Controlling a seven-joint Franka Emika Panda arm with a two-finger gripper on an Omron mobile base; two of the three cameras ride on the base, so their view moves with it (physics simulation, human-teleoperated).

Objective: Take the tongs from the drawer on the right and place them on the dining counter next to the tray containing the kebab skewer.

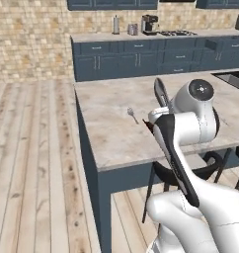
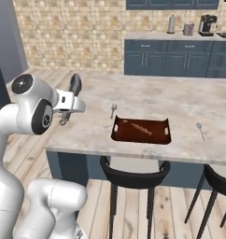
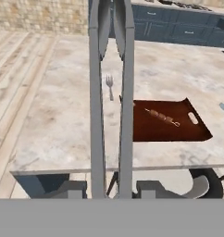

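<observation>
- Left base view: you see the tongs rising above the arm's wrist, over the dining counter; a fork lies on the stone just beside them.
- Right base view: your gripper hangs over the counter's left end, apparently clamped on the tongs, which stand upright. The tray with the kebab skewer lies near, to its right.
- Hand view: both finger tips press the tongs' two arms from outside.

— What's your count on the bench?
— I see one tray, one skewer, one fork, one spoon.
— And the rest?
— One pair of tongs, two stools.
</observation>
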